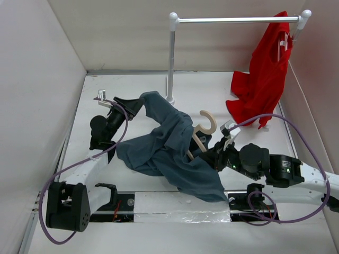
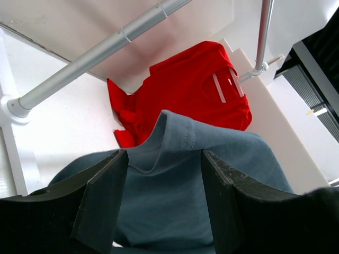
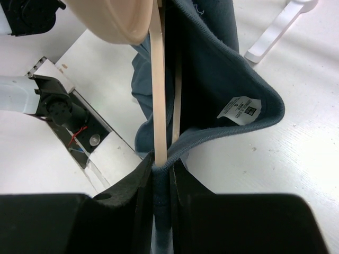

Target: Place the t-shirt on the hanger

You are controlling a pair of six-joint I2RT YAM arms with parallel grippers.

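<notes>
The t-shirt (image 1: 169, 153) sprawls across the middle of the top view, with one end raised toward the upper left. There its fabric fills the gap in the left gripper (image 2: 164, 159), and I cannot tell whether the fingers press it. Just right of centre, the right gripper (image 3: 160, 169) is clamped on the hanger (image 1: 214, 121) and a shirt edge.

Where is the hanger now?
In the top view the hanger sits right of centre, its hook sticking out of the t-shirt, gripped by the right fingers.
</notes>
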